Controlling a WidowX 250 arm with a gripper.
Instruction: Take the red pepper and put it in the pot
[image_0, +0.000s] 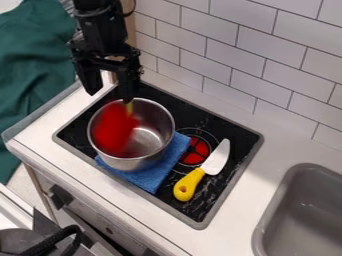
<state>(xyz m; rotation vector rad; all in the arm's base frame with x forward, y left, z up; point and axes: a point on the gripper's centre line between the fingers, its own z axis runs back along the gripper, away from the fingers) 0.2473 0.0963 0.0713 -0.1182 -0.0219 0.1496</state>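
The gripper (111, 97) hangs at the upper left of the frame, released, its fingers apart above the pot (160, 120). The pepper (115, 131), blurred, shows within the pot's rim; whether it touches the bottom I cannot tell. The pot sits on a blue cloth (148, 177), left of centre.

Blk stovetop (234, 132), gray rim, set in wht counter (277, 145). On stovetop: blue cloth (155, 176) approx 7 o'clock, partly under pot (130, 163); yellow-hndl knife (190, 184) approx 4 o'clock, blade twd 1.
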